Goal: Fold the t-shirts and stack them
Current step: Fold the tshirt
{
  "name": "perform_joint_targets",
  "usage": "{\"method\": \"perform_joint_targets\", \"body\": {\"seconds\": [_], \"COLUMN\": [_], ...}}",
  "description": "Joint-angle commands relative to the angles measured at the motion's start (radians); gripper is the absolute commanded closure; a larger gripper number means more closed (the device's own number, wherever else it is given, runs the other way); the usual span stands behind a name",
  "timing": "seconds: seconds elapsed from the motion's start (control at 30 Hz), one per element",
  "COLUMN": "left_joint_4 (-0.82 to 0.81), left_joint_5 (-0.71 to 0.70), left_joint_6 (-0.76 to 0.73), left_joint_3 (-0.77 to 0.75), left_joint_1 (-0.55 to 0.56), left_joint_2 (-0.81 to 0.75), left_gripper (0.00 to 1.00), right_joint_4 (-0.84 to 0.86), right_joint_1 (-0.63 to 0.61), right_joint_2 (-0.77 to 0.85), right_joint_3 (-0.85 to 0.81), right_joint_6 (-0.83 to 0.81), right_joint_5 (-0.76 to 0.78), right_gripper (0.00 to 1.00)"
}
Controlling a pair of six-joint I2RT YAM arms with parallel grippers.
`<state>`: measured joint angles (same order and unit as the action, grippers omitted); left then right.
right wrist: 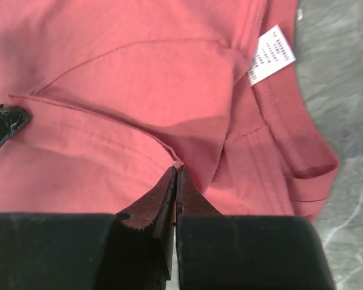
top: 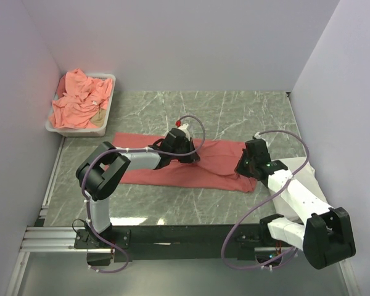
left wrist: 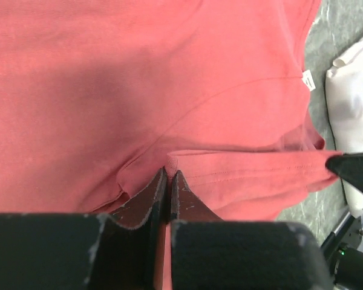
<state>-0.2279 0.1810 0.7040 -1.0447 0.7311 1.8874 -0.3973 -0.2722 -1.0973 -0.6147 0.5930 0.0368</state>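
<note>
A coral-red t-shirt [top: 191, 165] lies spread across the marble table, partly folded lengthwise. My left gripper [top: 184, 150] is over its middle, shut on a pinch of the shirt's fabric [left wrist: 171, 163] at a hemmed fold. My right gripper [top: 245, 163] is at the shirt's right end, shut on a fold of the same shirt [right wrist: 176, 164] near the collar. A white neck label [right wrist: 271, 54] shows there, and also in the left wrist view [left wrist: 308, 80]. More salmon-pink t-shirts [top: 80, 102] lie crumpled in the tray. A white folded garment is in view.
A white plastic tray [top: 109, 108] stands at the back left against the wall. White walls close in the left, back and right sides. A black rail [top: 172, 234] runs along the near edge by the arm bases.
</note>
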Motion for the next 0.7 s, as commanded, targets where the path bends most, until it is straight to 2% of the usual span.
{"method": "perform_joint_targets", "body": {"seconds": [0.0,0.3,0.67], "left_joint_4": [-0.036,-0.021,0.002], "left_joint_5": [-0.043,-0.069,-0.075], "left_joint_6": [-0.004,-0.014,-0.008], "left_joint_3": [0.002,0.003,-0.014], "left_joint_1": [0.014,0.027,0.031], "left_joint_2": [-0.051,-0.028,-0.010], "left_gripper": [0.99,0.98,0.98], "right_joint_4": [0.000,0.002,-0.098], "right_joint_1": [-0.041,-0.061,-0.059], "right_joint_2": [0.010,0.074,0.194], "right_joint_3": [0.019,0.127,0.135], "right_joint_6": [0.039,0.128,0.189], "right_joint_5": [0.055,0.072,0.078], "right_gripper": [0.98,0.98,0.98]}}
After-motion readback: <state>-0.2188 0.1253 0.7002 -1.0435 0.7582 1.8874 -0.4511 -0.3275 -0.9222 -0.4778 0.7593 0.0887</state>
